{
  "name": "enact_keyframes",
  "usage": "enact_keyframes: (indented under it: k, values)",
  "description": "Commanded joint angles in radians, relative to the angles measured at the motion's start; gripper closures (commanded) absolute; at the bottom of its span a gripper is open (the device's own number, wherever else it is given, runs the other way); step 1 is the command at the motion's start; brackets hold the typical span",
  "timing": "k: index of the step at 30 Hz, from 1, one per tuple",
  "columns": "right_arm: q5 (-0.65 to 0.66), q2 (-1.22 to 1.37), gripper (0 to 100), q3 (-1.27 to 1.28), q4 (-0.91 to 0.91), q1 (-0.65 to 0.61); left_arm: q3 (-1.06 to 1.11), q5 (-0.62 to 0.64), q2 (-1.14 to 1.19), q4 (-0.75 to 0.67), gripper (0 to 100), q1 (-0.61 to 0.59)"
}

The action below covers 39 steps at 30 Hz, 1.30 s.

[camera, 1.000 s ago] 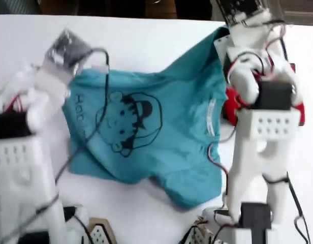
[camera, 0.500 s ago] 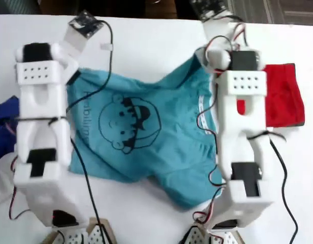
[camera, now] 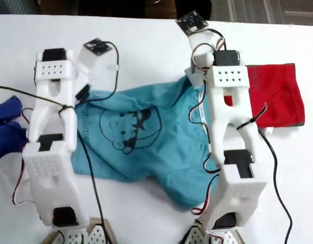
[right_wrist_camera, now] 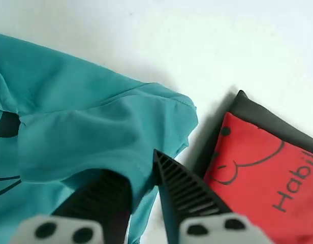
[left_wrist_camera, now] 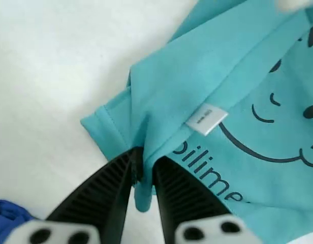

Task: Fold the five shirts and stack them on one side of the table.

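The teal shirt [camera: 146,147] is lying spread across the middle of the white worktop [camera: 146,46], its cartoon face print [camera: 127,127] facing up, with both arms stretched over its two sides. The left tool [left_wrist_camera: 144,163] is pinching the shirt's hem corner, its black fingers [left_wrist_camera: 108,188] drawn narrow with a fold of teal cloth caught between them, near a small white tag [left_wrist_camera: 206,119]. The right tool [right_wrist_camera: 138,170] is likewise closing on a bunched fold at the shirt's far edge, just beside the folded red shirt [right_wrist_camera: 258,168]. Compared with a second ago, both arms are sitting lower and flatter over the cloth, no longer reared up toward the camera. The far right corner of the teal shirt, then held high up the worktop, is now lying further in, left of the red shirt's [camera: 278,99] far left corner, and the far left corner is also sitting slightly nearer. The red shirt, mostly hidden behind an arm before, is now showing almost whole at the right side of the worktop. A crumpled blue shirt [camera: 6,127] is lying at the left edge, well apart from the red one.
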Motion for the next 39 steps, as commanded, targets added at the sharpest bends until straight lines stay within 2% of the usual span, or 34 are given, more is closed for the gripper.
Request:
enact_keyframes:
  k: [1, 4, 11, 18, 24, 28, 34, 39]
  values:
    - [-0.006, -0.01, 97.9, -0.046, 0.007, 0.012, -0.053, 0.006, -0.017, 0.008, 97, 0.009]
    - [-0.006, -0.008, 97.9, -0.043, 0.012, 0.012, -0.068, 0.034, -0.014, 0.012, 97, 0.005]
    - [-0.006, -0.01, 97.9, 0.0, 0.021, 0.01, -0.076, 0.342, -0.031, 0.064, 97, 0.018]
    - [0.0, -0.01, 97.9, 0.0, 0.044, 0.035, -0.065, 0.566, -0.126, 0.068, 97, -0.02]
    - [0.002, -0.012, 97.9, -0.003, 0.044, 0.025, -0.036, 0.568, -0.129, 0.048, 97, 0.044]
    - [0.0, -0.012, 97.9, -0.003, 0.044, 0.028, 0.054, 0.529, -0.127, -0.041, 95, 0.049]
    - [-0.002, -0.004, 97.9, 0.0, 0.044, 0.028, 0.171, 0.615, -0.129, -0.123, 81, 0.026]
    - [-0.005, -0.002, 97.9, 0.0, 0.044, 0.025, 0.171, 0.698, -0.137, -0.117, 80, 0.021]
